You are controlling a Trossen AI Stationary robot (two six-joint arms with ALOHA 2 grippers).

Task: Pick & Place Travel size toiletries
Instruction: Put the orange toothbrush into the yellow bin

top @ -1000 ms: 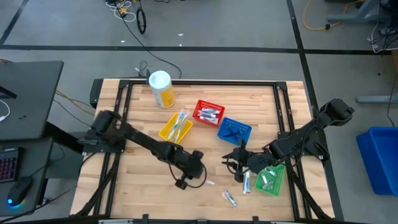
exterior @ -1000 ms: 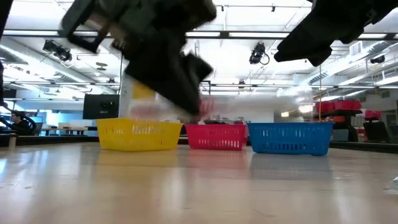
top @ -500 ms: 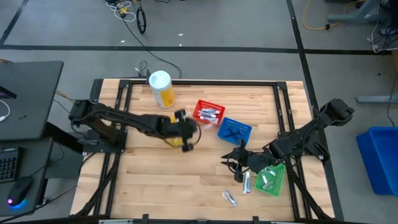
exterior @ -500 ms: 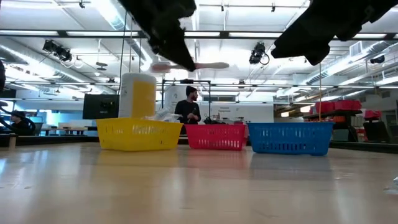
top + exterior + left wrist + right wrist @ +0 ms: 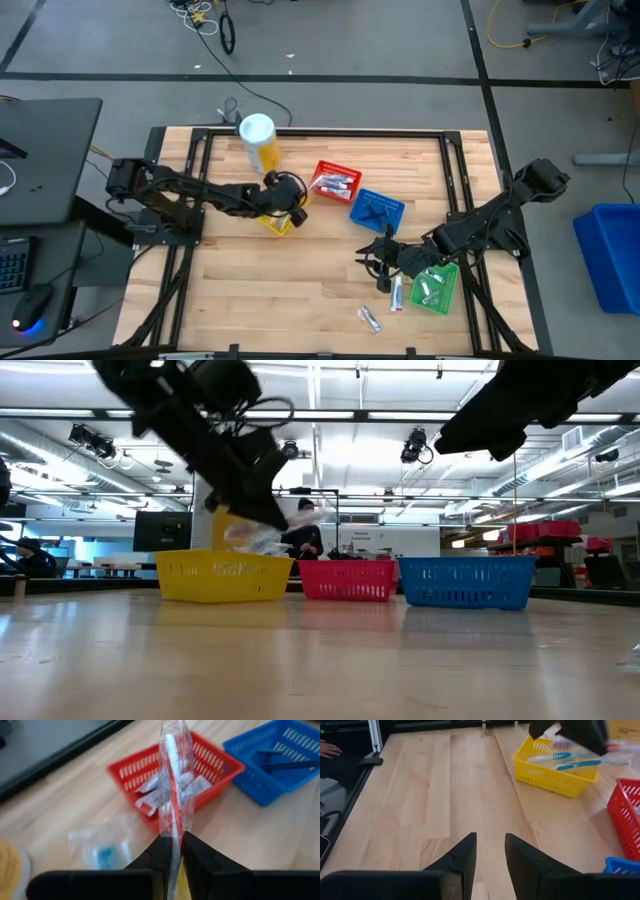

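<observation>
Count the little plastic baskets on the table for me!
4: yellow mesh basket under the left gripper, red one beside it, blue one next, green one by the right gripper.

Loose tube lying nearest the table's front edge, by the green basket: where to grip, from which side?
Grip the tube at mid-body, coming straight down, fingers spanning its short width. It lies flat and angled on bare wood, apart from the green basket, so both long sides look clear. The open right gripper is nearest; the left gripper holds a wrapped toothbrush.
</observation>
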